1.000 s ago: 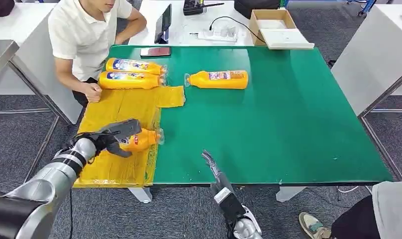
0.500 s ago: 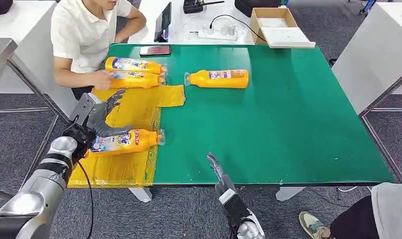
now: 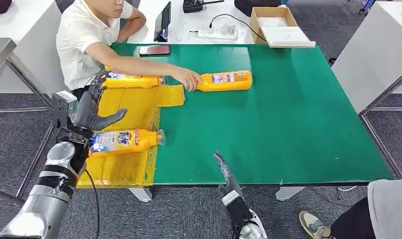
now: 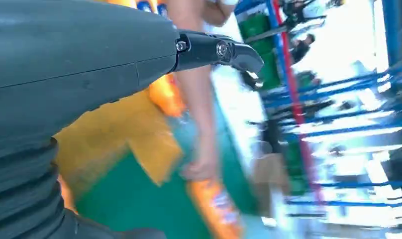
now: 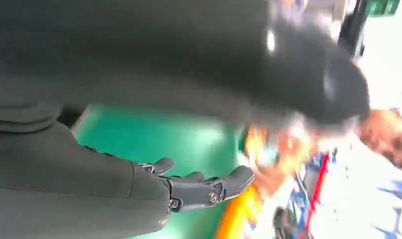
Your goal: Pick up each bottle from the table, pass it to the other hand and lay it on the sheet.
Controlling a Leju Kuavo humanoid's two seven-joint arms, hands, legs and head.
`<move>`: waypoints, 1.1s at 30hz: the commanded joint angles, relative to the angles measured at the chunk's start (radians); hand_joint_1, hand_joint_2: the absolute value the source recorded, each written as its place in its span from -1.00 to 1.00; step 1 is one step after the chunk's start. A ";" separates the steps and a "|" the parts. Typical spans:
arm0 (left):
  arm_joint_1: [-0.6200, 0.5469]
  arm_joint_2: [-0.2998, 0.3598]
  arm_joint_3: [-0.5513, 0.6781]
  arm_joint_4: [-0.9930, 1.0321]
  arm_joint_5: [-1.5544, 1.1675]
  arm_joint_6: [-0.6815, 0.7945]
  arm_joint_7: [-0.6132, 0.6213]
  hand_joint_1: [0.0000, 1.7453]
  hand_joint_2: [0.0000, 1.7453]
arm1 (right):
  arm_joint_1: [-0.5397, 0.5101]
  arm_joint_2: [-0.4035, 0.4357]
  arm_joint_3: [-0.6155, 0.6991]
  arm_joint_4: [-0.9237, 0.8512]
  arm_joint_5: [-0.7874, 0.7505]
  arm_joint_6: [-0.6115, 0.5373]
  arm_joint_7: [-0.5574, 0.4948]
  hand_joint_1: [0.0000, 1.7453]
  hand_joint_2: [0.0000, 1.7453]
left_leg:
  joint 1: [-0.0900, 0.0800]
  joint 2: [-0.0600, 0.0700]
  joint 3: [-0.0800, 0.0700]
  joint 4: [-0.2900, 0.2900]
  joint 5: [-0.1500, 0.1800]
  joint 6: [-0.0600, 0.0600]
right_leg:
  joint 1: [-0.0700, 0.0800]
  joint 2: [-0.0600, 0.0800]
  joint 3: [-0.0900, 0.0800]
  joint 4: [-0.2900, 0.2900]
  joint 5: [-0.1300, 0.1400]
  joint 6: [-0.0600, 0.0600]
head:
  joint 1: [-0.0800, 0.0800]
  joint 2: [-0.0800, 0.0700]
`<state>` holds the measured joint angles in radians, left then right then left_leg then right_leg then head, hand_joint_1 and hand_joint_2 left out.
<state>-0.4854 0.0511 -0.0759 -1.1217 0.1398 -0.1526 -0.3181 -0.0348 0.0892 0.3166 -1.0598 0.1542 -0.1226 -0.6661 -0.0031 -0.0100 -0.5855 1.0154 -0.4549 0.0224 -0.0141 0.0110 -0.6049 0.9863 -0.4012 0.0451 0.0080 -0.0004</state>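
An orange bottle (image 3: 124, 141) lies on its side on the yellow sheet (image 3: 120, 169) at the table's left edge. Just left of and above it my left hand (image 3: 92, 107) hovers with its fingers spread and holds nothing. At the sheet's far end lies a second orange bottle (image 3: 134, 81), partly behind a person's arm. A third orange bottle (image 3: 224, 81) lies on the green table (image 3: 288, 124); the person's hand (image 3: 189, 79) grips its neck. My right hand (image 3: 224, 170) is empty at the table's front edge, fingers (image 5: 204, 188) stretched out.
A person sits at the far left corner, one arm (image 4: 194, 99) reaching across the sheet. A phone (image 3: 155, 50) lies on the far edge. Behind stand a tablet (image 3: 162, 22), a power strip (image 3: 216, 34) and a cardboard box (image 3: 273, 25). Another person's shoe (image 3: 313, 226) is at bottom right.
My left hand moved away from the near bottle, which still lies on the sheet, and lifted back to the left. The person's arm reached over to the bottle on the green table.
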 commanded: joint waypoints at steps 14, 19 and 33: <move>0.510 -0.101 -0.138 -0.458 0.026 0.153 -0.086 -1.00 1.00 | 0.043 -0.152 -0.290 -0.241 0.464 -0.380 0.060 -1.00 1.00 | -0.002 0.001 0.002 0.000 -0.003 0.000 | -0.001 -0.001 0.002 -0.002 -0.002 -0.001 | 0.000 0.000; 0.537 -0.127 -0.125 -0.452 -0.037 0.180 -0.097 -1.00 1.00 | -0.005 -0.215 -0.275 -0.155 0.672 -0.389 0.232 -1.00 1.00 | -0.002 0.001 0.001 -0.001 -0.001 0.000 | -0.001 0.000 0.001 -0.002 -0.001 -0.001 | 0.000 0.000; 0.457 -0.144 -0.161 -0.374 -0.033 0.131 -0.069 -1.00 1.00 | -0.317 -0.209 -0.207 0.363 0.740 -0.292 0.326 -1.00 1.00 | -0.001 0.004 0.003 -0.002 -0.001 0.000 | 0.000 0.002 0.003 -0.004 0.002 0.000 | 0.000 0.000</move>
<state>0.0428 -0.0801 -0.2033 -1.5938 0.0931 -0.0115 -0.3979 -0.1466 -0.1480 0.0641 -1.0703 0.9052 -0.4334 -0.3109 -0.0049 -0.0097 -0.5866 1.0155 -0.4553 0.0240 -0.0155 0.0110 -0.6057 0.9850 -0.4001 0.0467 0.0084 -0.0004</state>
